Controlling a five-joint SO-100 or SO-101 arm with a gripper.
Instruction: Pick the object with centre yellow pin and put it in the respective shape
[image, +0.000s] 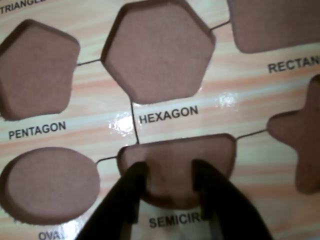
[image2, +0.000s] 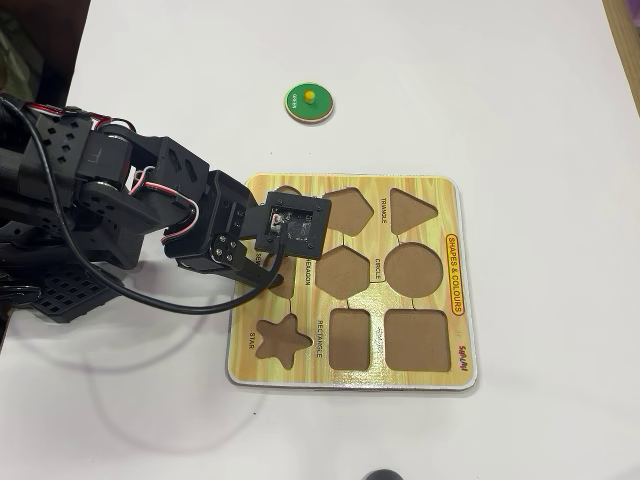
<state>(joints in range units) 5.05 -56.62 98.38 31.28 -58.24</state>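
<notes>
Hovering over the left part of the yellow wood-grain puzzle board (image2: 440, 195), the black two-finger gripper (image: 170, 175) holds nothing, and its fingers stand apart above the half-round brown cut-out labelled SEMICIRCLE (image: 220, 150).

Only the overhead view shows the small oval green piece with a pale wooden rim and a yellow centre knob (image2: 309, 102). It lies on the white table (image2: 500, 80), well apart from the board, beyond its upper edge. The round brown cut-out labelled CIRCLE (image2: 414, 268) is also seen only there, empty, in the right half of the board.

The wrist view alone makes the nearby labels legible: the hexagon cut-out (image: 157, 50), the pentagon cut-out (image: 35, 70) and the oval cut-out (image: 50, 185), all empty.

In the overhead view the black arm (image2: 110, 200) and its wrist camera housing cover the board's left column, but a gripper finger shows below the housing. The star cut-out (image2: 277, 342) stays visible below the arm. A black cable (image2: 150, 300) loops across the table to the board's left edge.
</notes>
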